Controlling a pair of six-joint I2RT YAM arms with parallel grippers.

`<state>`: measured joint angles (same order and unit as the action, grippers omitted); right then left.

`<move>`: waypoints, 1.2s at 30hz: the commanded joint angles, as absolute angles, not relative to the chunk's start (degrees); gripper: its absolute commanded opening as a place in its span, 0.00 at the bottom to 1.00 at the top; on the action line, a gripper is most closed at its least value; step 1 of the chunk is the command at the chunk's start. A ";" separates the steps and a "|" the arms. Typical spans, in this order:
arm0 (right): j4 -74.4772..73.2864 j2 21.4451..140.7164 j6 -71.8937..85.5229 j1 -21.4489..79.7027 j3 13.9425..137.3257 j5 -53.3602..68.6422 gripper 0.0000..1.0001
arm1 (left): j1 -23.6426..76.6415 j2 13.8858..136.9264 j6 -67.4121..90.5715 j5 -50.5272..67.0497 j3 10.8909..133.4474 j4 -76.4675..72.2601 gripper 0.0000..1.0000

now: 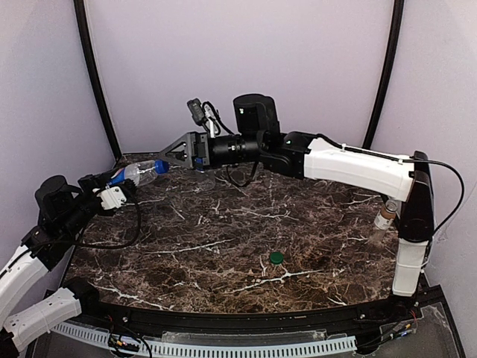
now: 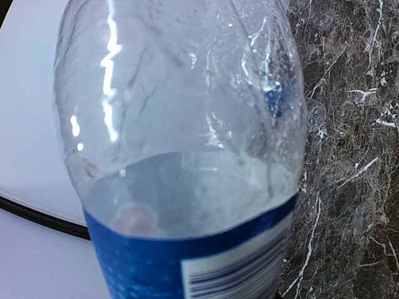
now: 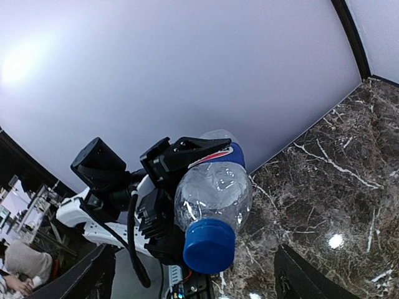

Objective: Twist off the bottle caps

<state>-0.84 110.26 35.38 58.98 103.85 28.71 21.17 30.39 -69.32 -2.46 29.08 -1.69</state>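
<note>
The step in hand looked to be taking the cap off the lifted bottle (image 2: 187, 124), and doing it well called for the right gripper (image 1: 165, 158) to line up squarely with the blue cap (image 3: 209, 246), slide forward until both fingers bracketed its ribbed side, close firmly, and only then twist, while the other arm kept the body from turning. A crooked approach would likely have slipped off the cap or bent the thin plastic. The left gripper (image 1: 127, 177) was pinching the clear, blue-labelled bottle around its upper body, holding it in the air over the far left corner of the table (image 1: 223, 224), tilted almost flat with the cap pointing toward the right arm. The right gripper was spread wide, its fingers (image 3: 87, 280) showing at the two lower corners of its own camera view with the cap between them and a little ahead, not yet touched. Seen from above, the fingertips stood just beside the cap end of the bottle. A loose green cap (image 1: 276, 258) lay on the table nearer the front, well apart from both grippers, and a brown bottle (image 1: 386, 215) stood at the far right edge behind the right arm.
</note>
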 commanded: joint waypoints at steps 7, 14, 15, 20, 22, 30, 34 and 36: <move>-1.22 117.31 39.99 59.36 108.79 30.24 0.66 | 21.51 30.43 -69.94 -2.71 27.93 -3.12 0.39; -1.73 116.71 39.44 59.65 107.81 28.28 0.23 | 21.80 30.15 -70.39 -2.35 27.21 -3.33 0.39; -1.60 116.52 39.32 59.61 107.54 28.21 0.16 | 21.84 30.15 -70.44 -2.27 27.15 -3.33 0.39; -1.47 116.46 37.86 59.63 107.71 29.75 0.00 | 22.10 29.91 -70.99 -1.89 26.88 -3.00 0.39; -1.72 116.01 35.76 59.64 107.51 30.13 0.00 | 22.14 29.73 -70.86 -1.42 26.82 -2.35 0.39; -3.54 107.25 -5.01 66.64 99.86 25.28 0.00 | 22.15 28.68 -64.04 18.67 33.06 19.60 0.39; -4.39 103.17 -26.14 71.08 93.11 19.29 0.00 | 22.15 29.05 -62.36 27.67 34.75 27.61 0.38; -5.48 101.91 -34.17 72.93 91.37 15.25 0.00 | 22.15 29.01 -62.20 30.88 35.63 30.62 0.38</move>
<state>-6.66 105.25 -6.98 67.44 95.07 17.98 21.39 28.73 -64.40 15.25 33.63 20.01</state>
